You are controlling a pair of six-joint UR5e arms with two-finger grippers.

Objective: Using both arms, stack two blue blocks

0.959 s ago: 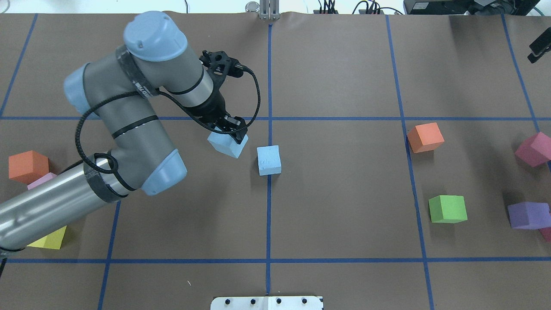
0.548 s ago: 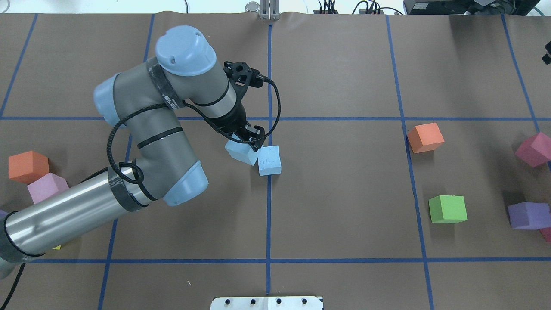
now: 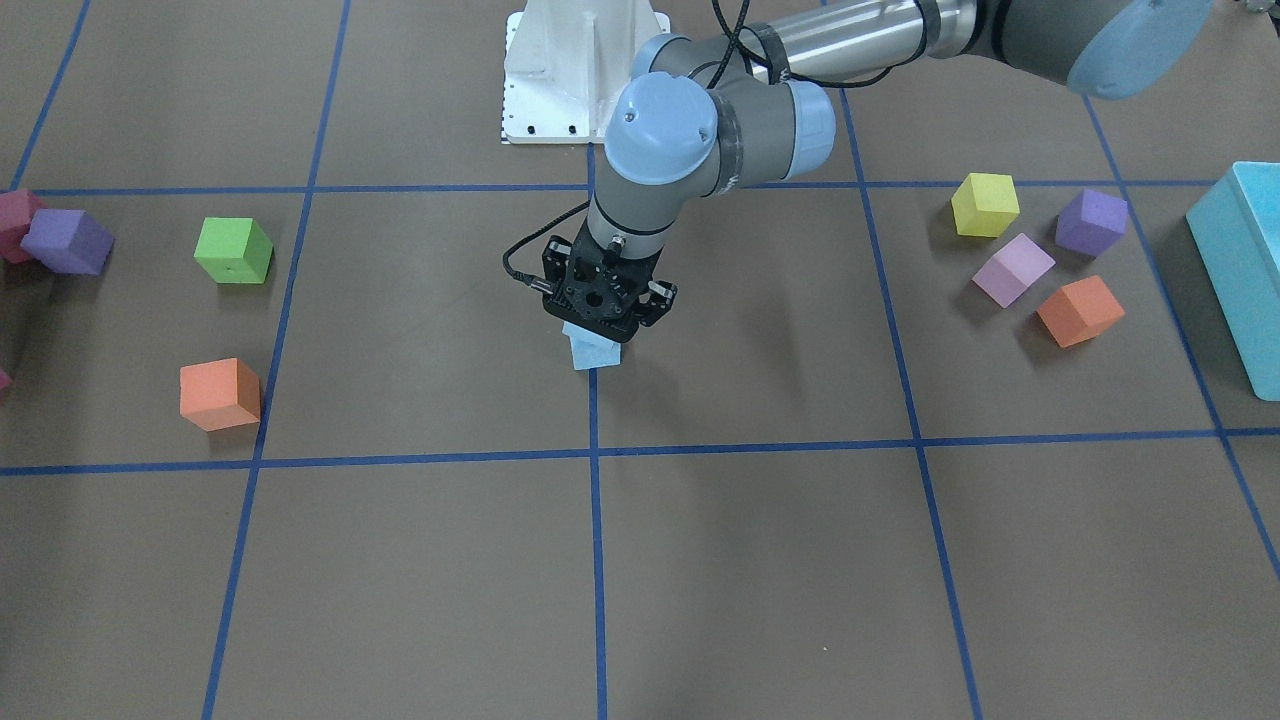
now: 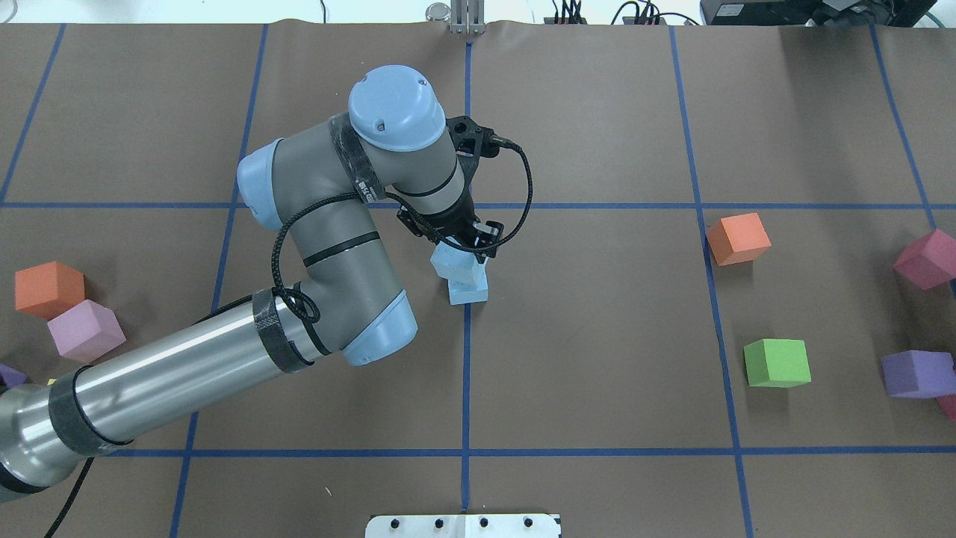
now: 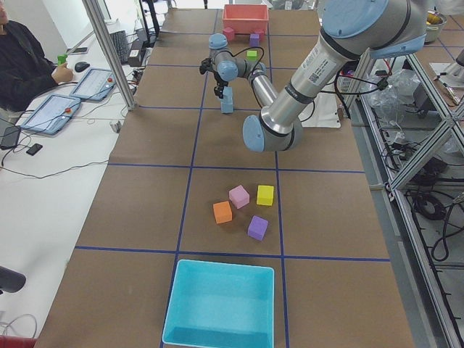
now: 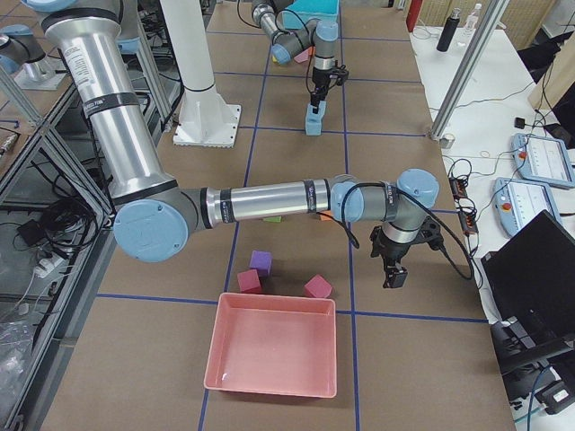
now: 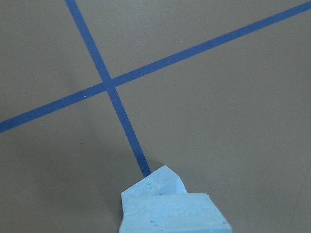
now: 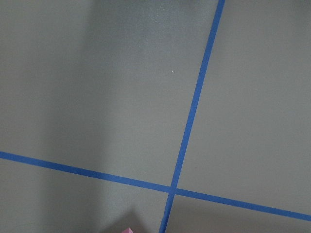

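My left gripper [image 4: 467,243] is shut on a pale blue block [image 4: 455,265] and holds it, turned at an angle, right over the second blue block [image 4: 470,291], which lies on the centre tape line. I cannot tell whether the two touch. In the left wrist view the held block [image 7: 175,216] fills the bottom edge and the lower block [image 7: 155,180] peeks out beyond it. The pair also shows in the front view [image 3: 594,352]. My right gripper [image 6: 393,269] shows only in the exterior right view, high over the table's right part; I cannot tell if it is open or shut.
On the right lie an orange cube [image 4: 738,238], a green cube [image 4: 777,363], a purple cube [image 4: 916,373] and a magenta cube [image 4: 928,258]. On the left lie orange [image 4: 48,288], lilac [image 4: 84,329] and yellow [image 3: 985,204] cubes and a turquoise box [image 5: 221,304]. A pink tray [image 6: 272,350] stands at the right end.
My left arm has carried the blue block to the right, from beside the second blue block to directly over it. My right gripper has left the overhead view's right edge.
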